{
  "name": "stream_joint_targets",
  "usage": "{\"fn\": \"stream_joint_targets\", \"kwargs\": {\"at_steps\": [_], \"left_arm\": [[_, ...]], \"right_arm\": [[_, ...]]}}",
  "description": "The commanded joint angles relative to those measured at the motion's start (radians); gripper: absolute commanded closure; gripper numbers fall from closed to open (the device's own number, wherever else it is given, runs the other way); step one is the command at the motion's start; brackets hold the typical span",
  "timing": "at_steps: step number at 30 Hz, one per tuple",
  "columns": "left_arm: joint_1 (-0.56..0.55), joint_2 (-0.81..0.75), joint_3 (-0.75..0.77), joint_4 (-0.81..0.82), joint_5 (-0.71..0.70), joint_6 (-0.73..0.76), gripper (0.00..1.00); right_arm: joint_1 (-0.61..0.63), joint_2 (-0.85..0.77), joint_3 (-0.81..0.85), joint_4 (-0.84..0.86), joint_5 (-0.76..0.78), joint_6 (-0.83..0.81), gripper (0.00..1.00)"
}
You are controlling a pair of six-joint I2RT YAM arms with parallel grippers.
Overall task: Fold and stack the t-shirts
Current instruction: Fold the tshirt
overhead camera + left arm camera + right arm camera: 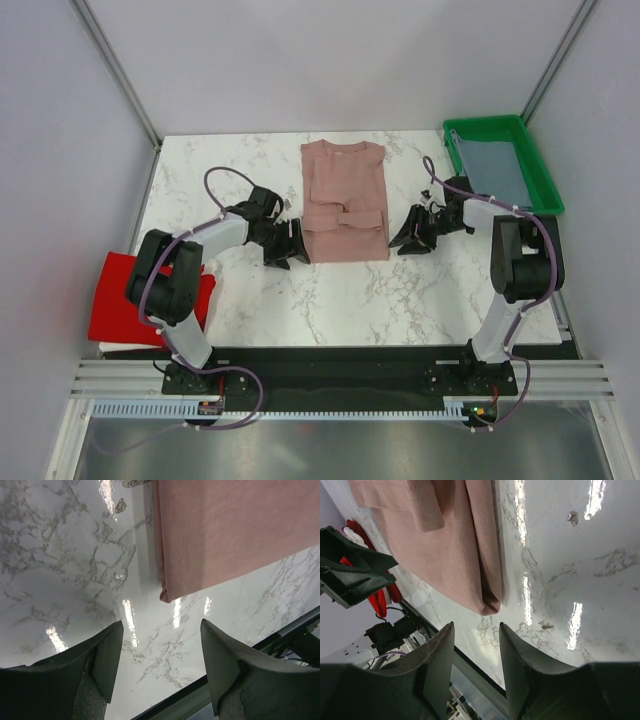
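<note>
The dusty-pink t-shirt [345, 205] lies folded into a narrow rectangle, a sleeve across its front. The left end effector [298, 244] at its 8 o'clock and the right end effector [403, 240] at 4 o'clock are both spread.

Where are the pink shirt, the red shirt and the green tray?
pink shirt [345, 205]: top view, middle of its folded body.
red shirt [110, 310]: top view, bare left part.
green tray [485, 122]: top view, far rim.
</note>
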Motion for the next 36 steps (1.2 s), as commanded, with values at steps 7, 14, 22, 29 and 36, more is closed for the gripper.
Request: {"fn": "stream_joint_targets", "kwargs": {"at_steps": [7, 14, 22, 29, 36], "left_arm": [[0.002, 0.085, 0.054, 0.062, 0.036, -0.077, 0.35], [0.001, 0.131, 0.077, 0.068, 0.045, -0.092, 0.43], [0.002, 0.154, 0.084, 0.074, 0.047, -0.104, 0.49], [0.002, 0.173, 0.090, 0.080, 0.061, -0.126, 0.83], [0.002, 0.136, 0.105, 0.051, 0.048, -0.127, 0.98]], "right_arm": [[0.002, 0.048, -0.020, 0.050, -0.035, 0.023, 0.50], [0.005, 0.080, -0.015, 0.053, -0.038, 0.028, 0.49], [0.021, 0.129, 0.005, 0.080, -0.052, 0.060, 0.49], [0.038, 0.153, -0.018, 0.148, -0.097, 0.138, 0.58], [0.075, 0.138, -0.084, 0.312, -0.189, 0.275, 1.00]]}}
